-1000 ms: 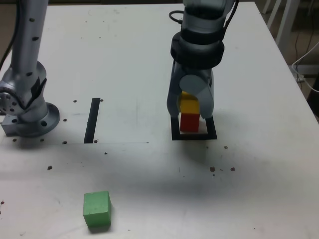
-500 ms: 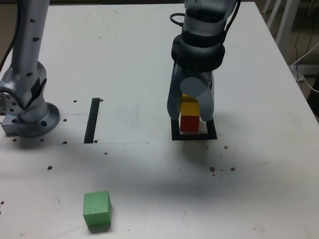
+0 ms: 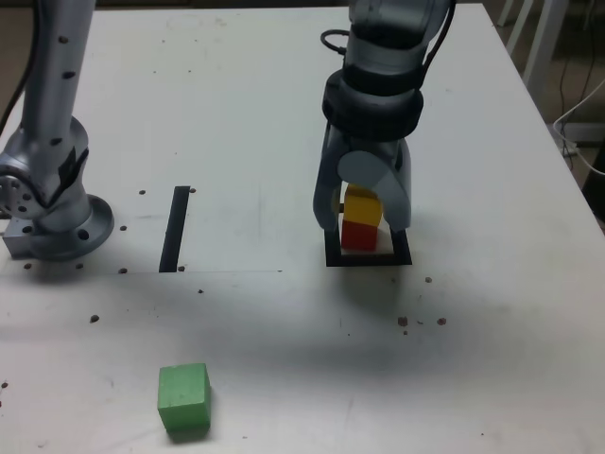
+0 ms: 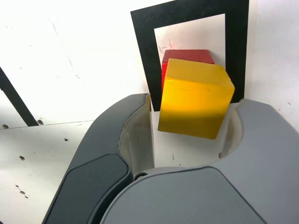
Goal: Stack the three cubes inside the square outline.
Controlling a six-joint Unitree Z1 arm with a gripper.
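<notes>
Exterior view: the gripper (image 3: pixel 364 210) stood over the square outline (image 3: pixel 369 258), its jaws spread to either side of the yellow cube (image 3: pixel 361 204). That cube sat on top of the red cube (image 3: pixel 358 234), which rested inside the outline on the white table (image 3: pixel 246 113). The green cube (image 3: pixel 183 398) lay alone near the table's front edge, well apart from the stack and toward the exterior view's left. A straight black strip (image 3: pixel 175 228) lay between the arm's base (image 3: pixel 52 213) and the outline.

Wrist view: the gripper (image 4: pixel 187 126) was released. A clear gap showed between one jaw and the yellow cube (image 4: pixel 196 98); whether the other jaw touched the cube I could not tell. The yellow cube sat slightly turned and offset on the red cube (image 4: pixel 187 56), both within the square outline (image 4: pixel 142 51).

Judgement: the second cube appeared placed, with two of three stacked. The next move would call for a straight lift clear of the stack without brushing the yellow cube, then a reach to the green cube. The offset top face may make the third placement less forgiving.
</notes>
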